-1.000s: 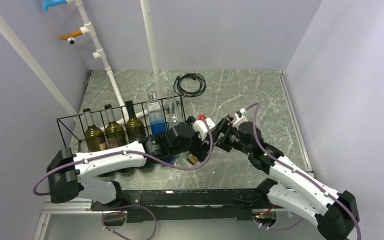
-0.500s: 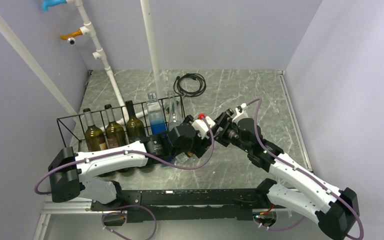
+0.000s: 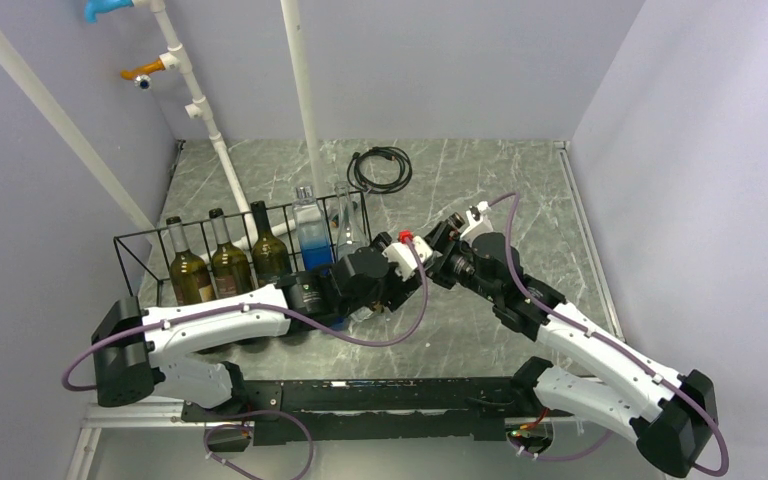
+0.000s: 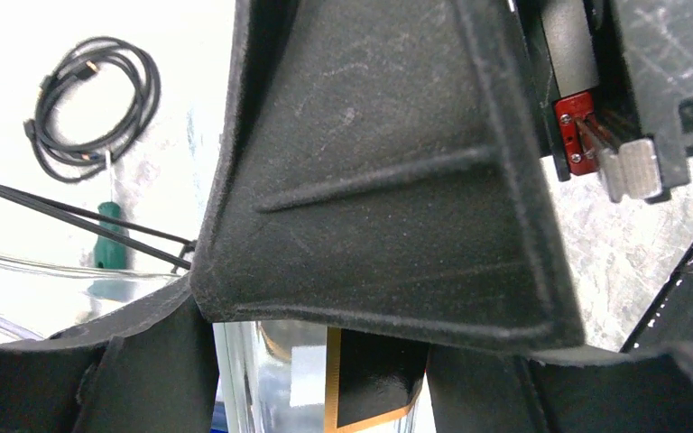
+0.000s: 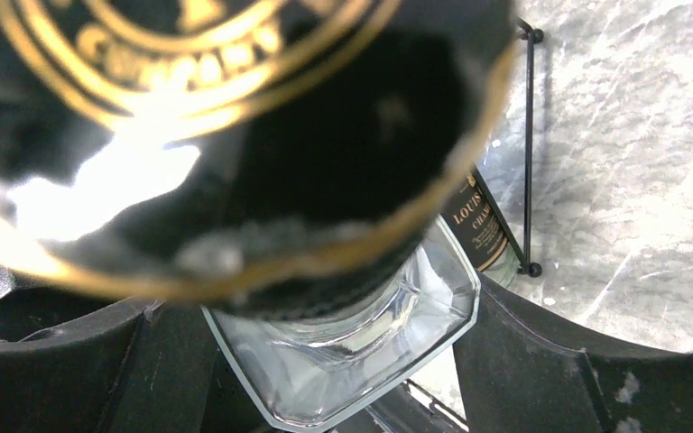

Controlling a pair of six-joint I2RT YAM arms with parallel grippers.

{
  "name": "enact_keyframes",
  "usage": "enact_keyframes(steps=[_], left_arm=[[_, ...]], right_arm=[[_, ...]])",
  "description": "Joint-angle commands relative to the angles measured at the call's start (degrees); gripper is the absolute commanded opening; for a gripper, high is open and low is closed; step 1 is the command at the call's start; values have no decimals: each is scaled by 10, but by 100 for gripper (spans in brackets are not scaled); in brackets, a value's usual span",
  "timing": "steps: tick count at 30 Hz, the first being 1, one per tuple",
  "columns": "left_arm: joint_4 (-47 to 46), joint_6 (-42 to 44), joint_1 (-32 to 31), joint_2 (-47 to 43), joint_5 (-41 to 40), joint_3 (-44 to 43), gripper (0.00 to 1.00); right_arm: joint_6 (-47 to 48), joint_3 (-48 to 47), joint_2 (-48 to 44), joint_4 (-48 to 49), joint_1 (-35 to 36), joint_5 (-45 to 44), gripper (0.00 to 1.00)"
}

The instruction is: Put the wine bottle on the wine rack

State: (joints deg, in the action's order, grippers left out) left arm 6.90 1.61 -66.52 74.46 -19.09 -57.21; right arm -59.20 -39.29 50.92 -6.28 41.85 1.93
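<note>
The job stands partway. The wine bottle [image 5: 343,370] is in hand but not yet on the wine rack [image 3: 140,245]. It sits between the two grippers, just off the rack's right end and about the middle of the bench [image 3: 480,180].

The right gripper [image 5: 325,379] has hold of it. In the right wrist view its fingers stand partly apart, with the clear, square-shouldered glass filling the gap between them. The black-and-gold foil of the neck is close against the lens.

The left gripper [image 4: 320,388] is at the same bottle, its fingers on either side of the glass and the black-and-gold label. They look to be against the glass, and the gripper has hold of the bottle too.

The rack, toward the bench's left edge, already carries three dark bottles [image 3: 228,265], a blue-filled bottle [image 3: 312,245] and a clear bottle [image 3: 344,225], side by side. The left arm hides the rack's near side.

What is left, by the look of it:
- Settle which arm carries the bottle.
- Bring it over the rack.
- Stand it in a free bay; from above, the only gap showing is at the rack's left end.
- Let go.
</note>
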Motion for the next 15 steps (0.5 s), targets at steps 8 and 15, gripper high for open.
enact_keyframes(steps=[8,15], left_arm=[[-59,34,6,-77,-19,36,0],[-65,45,6,-82,-24,48,0]], right_arm=[[100,-107,-66,-28,3,-68,99],[143,-140,-68,-55,2,-101,99]])
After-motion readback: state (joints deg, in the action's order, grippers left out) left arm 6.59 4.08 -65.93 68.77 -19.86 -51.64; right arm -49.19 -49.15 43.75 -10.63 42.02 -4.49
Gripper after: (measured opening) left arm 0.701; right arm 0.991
